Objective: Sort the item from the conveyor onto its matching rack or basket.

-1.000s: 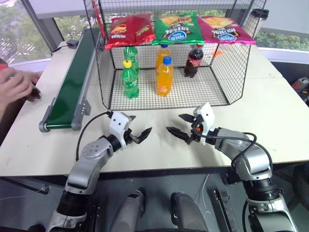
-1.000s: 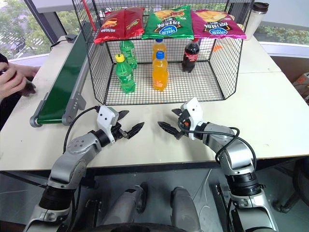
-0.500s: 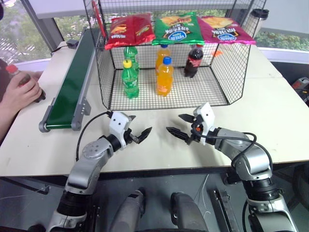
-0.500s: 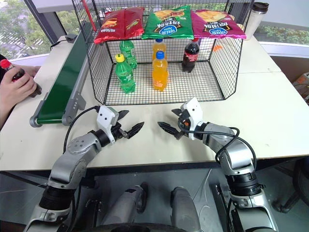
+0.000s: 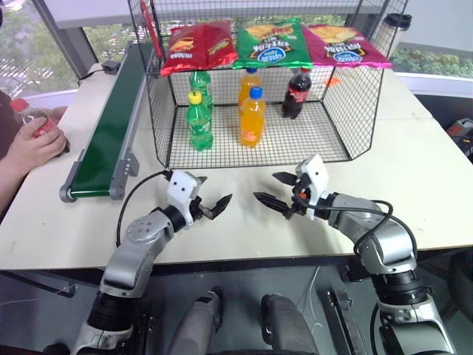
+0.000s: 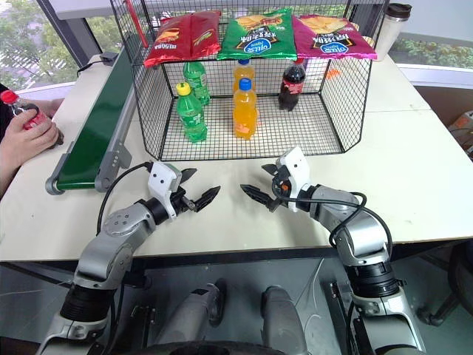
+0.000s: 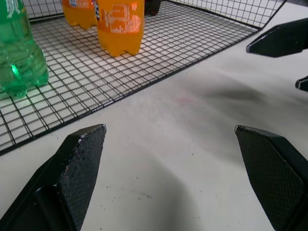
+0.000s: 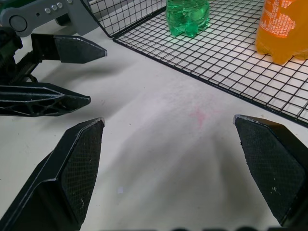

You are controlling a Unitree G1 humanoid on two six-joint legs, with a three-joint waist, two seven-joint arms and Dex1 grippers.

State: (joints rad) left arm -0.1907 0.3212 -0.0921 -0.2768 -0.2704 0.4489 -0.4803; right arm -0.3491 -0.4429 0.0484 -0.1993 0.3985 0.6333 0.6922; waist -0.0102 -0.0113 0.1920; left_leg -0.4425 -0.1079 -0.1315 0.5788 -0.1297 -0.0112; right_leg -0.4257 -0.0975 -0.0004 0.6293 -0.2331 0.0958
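While a hand (image 6: 28,137) holds the cola bottle (image 6: 18,112), both grippers gape.

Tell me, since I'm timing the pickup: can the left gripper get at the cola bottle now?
Probably not: the cola bottle is in a person's hand, beyond the conveyor, not on it. The open left gripper hovers over the table.

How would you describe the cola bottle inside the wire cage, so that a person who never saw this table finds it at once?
Start at the big black wire cage in the middle of the white table, with three snack bags on its top. Six bottles would be too many: five stand inside, and the cola bottle is the one at the back right, below the pink bag. It alone holds dark liquid; its neighbours are orange or green.
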